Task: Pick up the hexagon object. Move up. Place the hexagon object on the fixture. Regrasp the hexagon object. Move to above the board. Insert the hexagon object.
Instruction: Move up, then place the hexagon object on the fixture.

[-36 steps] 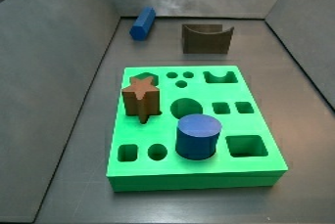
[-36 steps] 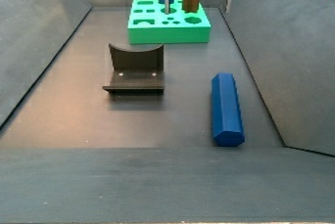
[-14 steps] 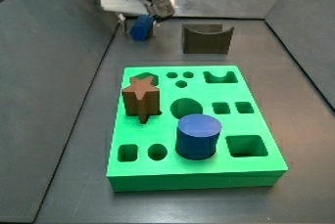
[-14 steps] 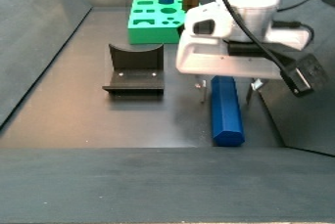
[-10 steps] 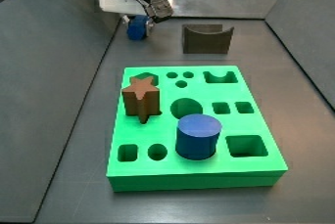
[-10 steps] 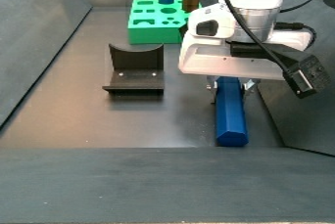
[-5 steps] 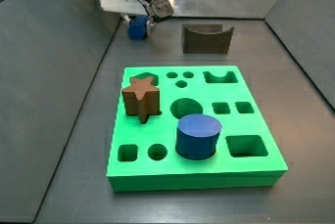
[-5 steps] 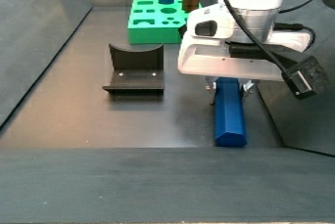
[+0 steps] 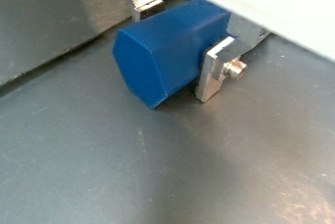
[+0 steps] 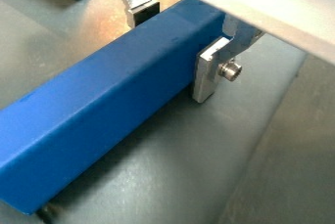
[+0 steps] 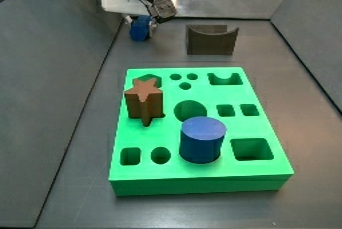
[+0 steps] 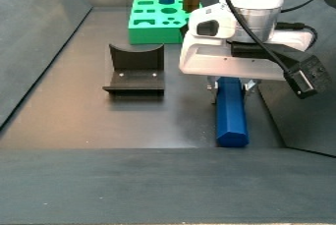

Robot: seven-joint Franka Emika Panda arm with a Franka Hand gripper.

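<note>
The hexagon object, a long blue bar (image 12: 231, 116), lies on the grey floor by the side wall. It shows end-on in a wrist view (image 9: 164, 57) and lengthwise in a wrist view (image 10: 105, 120). My gripper (image 12: 234, 82) is down over its far half, and in a side view (image 11: 139, 18) it hides most of the bar (image 11: 138, 31). The silver fingers (image 10: 210, 67) stand on both sides of the bar, one finger (image 9: 214, 67) pressed against its side, so the gripper is shut on it. The dark fixture (image 12: 134, 69) stands apart beside it. The green board (image 11: 174, 168) lies further off.
A brown star peg (image 11: 144, 99) and a short blue cylinder (image 11: 202, 139) stand in the board. Grey walls enclose the floor on both sides, and one wall runs close beside the bar (image 12: 282, 111).
Since 3.6 s ago the arm came in and lowered the gripper over the bar. Over the last second the gripper has closed on the bar.
</note>
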